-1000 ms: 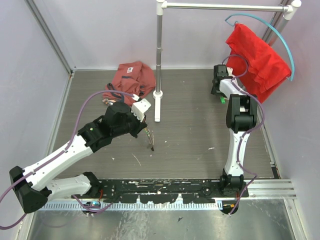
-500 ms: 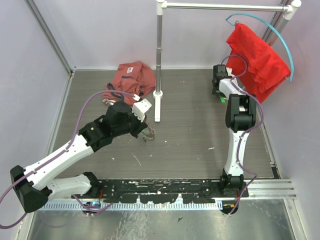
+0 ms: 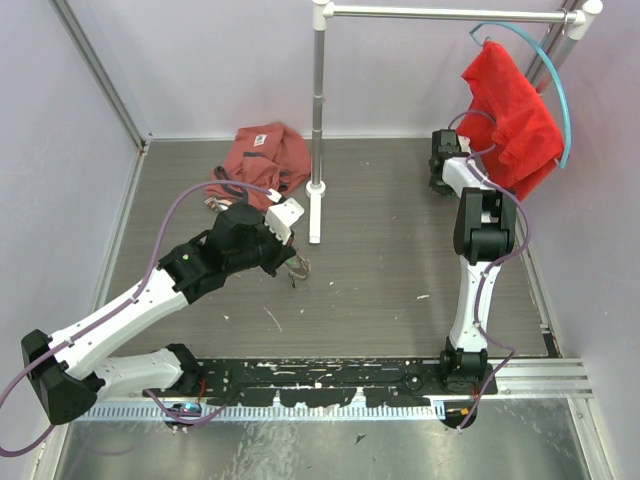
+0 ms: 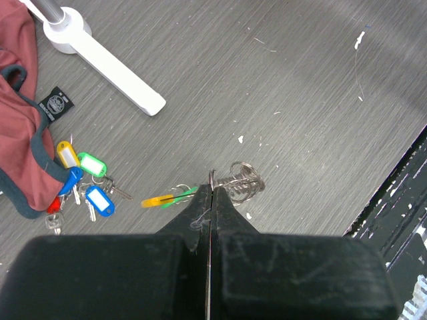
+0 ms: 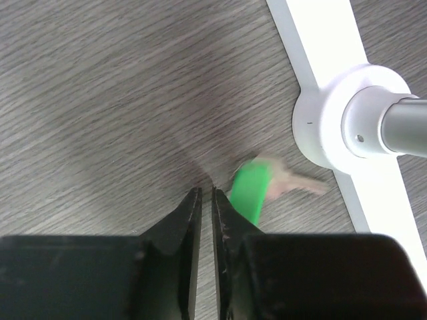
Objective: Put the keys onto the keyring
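Grey wood-grain table (image 3: 380,260) inside pale walls, with a white stand (image 3: 316,215) at centre back and a red cloth (image 3: 510,110) hung on the rail at the right.

Left arm: I see it stretched forward and inward from its base, elbow low, wrist turned toward the stand's foot. Left gripper (image 4: 211,197) is clenched, fingers pressed flat together, pinching the wire of the keyring (image 4: 243,183). The coil of silvery rings sits just past the fingertips. A yellow-orange tag (image 4: 158,200) and a green sliver stick out to the left.

The keys (image 4: 87,183), tagged yellow, green and blue, lie in a cluster on the table against the edge of a pink garment (image 3: 265,155), well apart from the keyring.

Right arm: it stands upright and reaches to the far right corner beside the red cloth. Right gripper (image 5: 202,200) points down at the table, jaws almost together with a thin slit between them and nothing in it. A blurred green-tagged key (image 5: 251,190) lies just beside the right finger, near a stand foot (image 5: 333,127).
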